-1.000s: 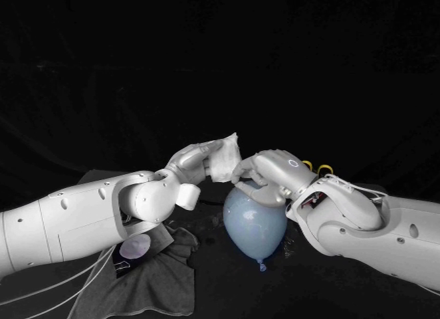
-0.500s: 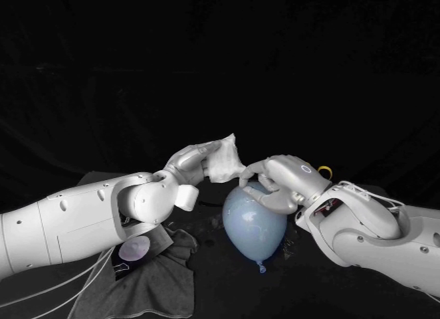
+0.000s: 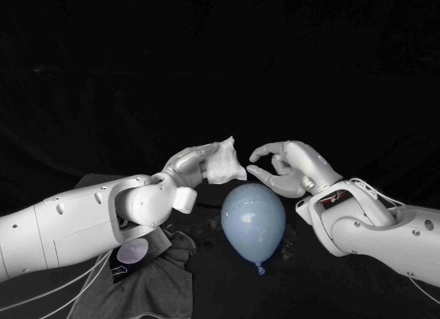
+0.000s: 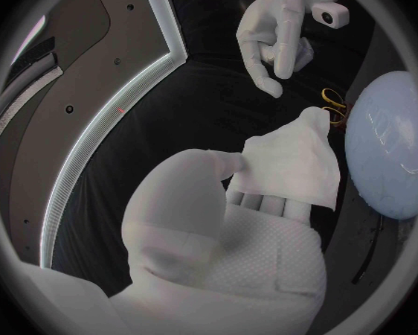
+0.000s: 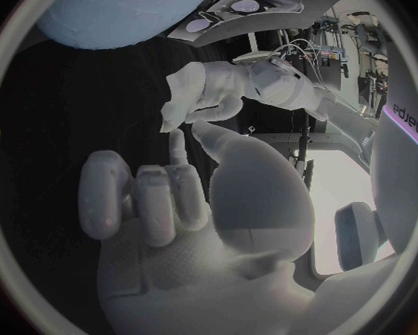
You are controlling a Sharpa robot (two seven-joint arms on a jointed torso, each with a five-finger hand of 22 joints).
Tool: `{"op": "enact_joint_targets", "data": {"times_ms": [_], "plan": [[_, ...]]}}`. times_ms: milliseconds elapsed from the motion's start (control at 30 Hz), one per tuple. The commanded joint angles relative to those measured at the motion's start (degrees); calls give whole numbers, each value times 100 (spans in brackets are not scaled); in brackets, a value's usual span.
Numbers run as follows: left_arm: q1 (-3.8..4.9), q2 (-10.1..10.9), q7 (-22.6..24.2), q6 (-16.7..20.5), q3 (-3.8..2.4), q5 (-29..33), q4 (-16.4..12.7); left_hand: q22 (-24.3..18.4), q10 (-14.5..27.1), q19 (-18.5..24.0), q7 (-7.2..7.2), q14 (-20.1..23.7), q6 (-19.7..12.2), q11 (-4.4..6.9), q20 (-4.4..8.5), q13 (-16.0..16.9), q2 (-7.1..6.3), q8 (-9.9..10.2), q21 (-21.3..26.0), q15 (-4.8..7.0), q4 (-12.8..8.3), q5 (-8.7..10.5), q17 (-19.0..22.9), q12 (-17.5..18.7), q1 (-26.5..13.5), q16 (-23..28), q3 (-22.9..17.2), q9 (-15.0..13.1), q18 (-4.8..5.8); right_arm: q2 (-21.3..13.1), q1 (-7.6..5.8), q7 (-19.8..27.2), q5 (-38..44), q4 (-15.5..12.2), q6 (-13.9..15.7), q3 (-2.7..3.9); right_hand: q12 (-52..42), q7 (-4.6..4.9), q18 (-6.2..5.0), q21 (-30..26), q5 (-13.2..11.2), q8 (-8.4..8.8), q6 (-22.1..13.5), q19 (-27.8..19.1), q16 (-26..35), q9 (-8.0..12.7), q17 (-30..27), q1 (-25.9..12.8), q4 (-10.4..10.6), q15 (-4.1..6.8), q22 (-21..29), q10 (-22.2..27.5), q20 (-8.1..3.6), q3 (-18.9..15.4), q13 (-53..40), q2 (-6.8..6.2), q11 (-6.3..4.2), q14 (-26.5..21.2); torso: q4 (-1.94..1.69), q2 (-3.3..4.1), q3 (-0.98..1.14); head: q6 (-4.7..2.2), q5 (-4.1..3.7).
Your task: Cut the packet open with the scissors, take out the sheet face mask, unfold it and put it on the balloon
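My left hand (image 3: 189,163) holds the folded white sheet mask (image 3: 223,163) up above the table, pinched against its fingers (image 4: 265,205); the mask (image 4: 289,165) hangs just above and left of the pale blue balloon (image 3: 254,222). My right hand (image 3: 283,167) hovers to the right of the mask, apart from it, with thumb and forefinger curved and nothing between them (image 5: 172,216). The balloon (image 4: 390,149) lies between both arms, knot toward me. The yellow scissor handles (image 4: 332,103) lie on the table beyond the balloon.
A grey cloth (image 3: 153,272) lies at the lower left under my left arm, and the dark packet (image 3: 132,251) with a pale round mark rests on it. The table's black surface (image 3: 306,279) stretches around the balloon.
My right hand, which touched the mask's lower edge over the balloon, has let go and pulled back to the right and upward. The left hand still holds the mask.
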State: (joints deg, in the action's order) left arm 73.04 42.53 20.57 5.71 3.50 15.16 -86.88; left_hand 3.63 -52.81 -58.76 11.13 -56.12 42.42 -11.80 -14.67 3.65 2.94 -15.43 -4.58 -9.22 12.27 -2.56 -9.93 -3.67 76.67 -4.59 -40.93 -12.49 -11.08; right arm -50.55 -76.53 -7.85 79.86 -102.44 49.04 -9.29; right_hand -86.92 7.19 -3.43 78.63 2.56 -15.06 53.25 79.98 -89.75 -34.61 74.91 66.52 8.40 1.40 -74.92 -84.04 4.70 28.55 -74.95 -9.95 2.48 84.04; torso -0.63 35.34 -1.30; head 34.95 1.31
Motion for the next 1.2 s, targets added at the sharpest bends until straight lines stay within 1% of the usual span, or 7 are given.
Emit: {"op": "enact_joint_targets", "data": {"times_ms": [33,167,433,867,967,1100,1200], "plan": [[10,-14,86,-2,-8,-51,-29,-4,-85,154,319,-45,65,12,-41,5,-24,-31,79,-8,20,-21,-3,-17,1,-3,33,-15,63,125,10,-372,-239,99,-22,2,42,0,-26,-35,28,55,83,-15,-25,49,1509,-111,176,-37,-155,-404,46,-120,-1293,16,18,596,-3,-3,2,-6,-24],[11,-16,96,23,-8,-60,-43,-2,-130,230,303,-34,86,22,-62,5,-29,-42,93,-10,29,-21,1,-17,-1,6,43,-23,61,270,35,-607,-188,170,-54,2,23,-25,-24,-33,31,94,196,2,-25,97,1509,-124,381,-22,-174,-416,41,-263,-1304,18,-3,596,-7,3,5,-4,-39],[11,-33,97,74,-8,-67,-39,-1,-162,299,294,-19,110,28,-82,3,-37,-55,97,-12,34,-21,6,-12,0,18,52,-32,60,498,54,-898,-29,253,-10,3,23,-68,-28,-52,31,104,331,3,-25,127,1509,-89,550,9,-168,-419,16,-428,-1305,-24,-38,596,-5,2,0,-2,-58],[15,-56,87,81,-8,-68,-40,-1,-171,320,292,-14,118,30,-88,3,-39,-59,98,-13,36,-21,7,-11,-1,21,55,-34,61,781,68,-1208,410,490,75,4,34,-111,-30,-69,25,86,449,5,-25,136,1509,62,608,42,-167,-416,-14,-573,-1299,-97,-76,596,-2,-1,1,-12,-69],[16,-58,85,73,-8,-68,-46,-1,-173,322,292,-14,119,30,-88,3,-39,-60,98,-13,37,-21,7,-11,-1,21,55,-35,60,831,69,-1252,488,536,87,5,31,-118,-29,-68,24,82,467,9,-25,136,1509,96,615,49,-172,-418,-20,-601,-1301,-110,-83,596,-4,2,5,-16,-68],[17,-62,81,57,-8,-68,-50,0,-175,326,293,-15,122,31,-89,3,-38,-61,97,-12,37,-21,7,-11,-1,21,55,-36,59,896,69,-1297,549,592,79,6,31,-135,-28,-69,24,72,501,14,-25,135,1509,200,610,62,-177,-420,-33,-630,-1302,-104,-98,596,-3,1,6,-19,-67],[18,-63,75,43,-8,-68,-53,0,-176,327,293,-15,123,31,-89,3,-38,-62,97,-12,37,-21,7,-11,0,21,55,-36,59,938,70,-1335,592,630,84,6,28,-147,-26,-66,25,64,526,22,-25,134,1509,285,601,72,-186,-422,-42,-634,-1304,-76,-110,596,-5,1,1,-15,-73]]}}
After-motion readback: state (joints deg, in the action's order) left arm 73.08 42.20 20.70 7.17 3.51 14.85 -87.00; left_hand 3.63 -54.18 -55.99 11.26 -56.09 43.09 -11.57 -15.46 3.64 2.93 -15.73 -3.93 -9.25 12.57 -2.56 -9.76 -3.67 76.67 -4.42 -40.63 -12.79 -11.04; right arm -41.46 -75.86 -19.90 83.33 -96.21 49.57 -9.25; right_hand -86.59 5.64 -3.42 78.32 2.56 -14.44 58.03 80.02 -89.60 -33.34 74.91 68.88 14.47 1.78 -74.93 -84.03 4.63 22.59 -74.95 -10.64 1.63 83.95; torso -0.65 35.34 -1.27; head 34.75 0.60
